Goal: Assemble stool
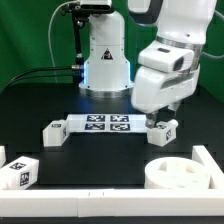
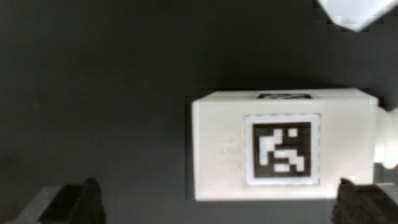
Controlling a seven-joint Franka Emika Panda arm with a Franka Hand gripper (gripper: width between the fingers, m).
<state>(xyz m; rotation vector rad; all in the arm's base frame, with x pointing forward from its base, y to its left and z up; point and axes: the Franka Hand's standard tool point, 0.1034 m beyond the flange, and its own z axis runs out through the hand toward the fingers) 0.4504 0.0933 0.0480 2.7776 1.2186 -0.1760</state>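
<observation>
Stool leg (image 2: 285,145) just under the downward-pointed arm (image 1: 168,65), pincer (image 2: 217,206) released, fingers (image 2: 71,205) spread wide to either side.

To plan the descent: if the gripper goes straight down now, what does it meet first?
Probably the tagged white leg below the gripper, off-centre between its open fingers; depth unclear.
</observation>
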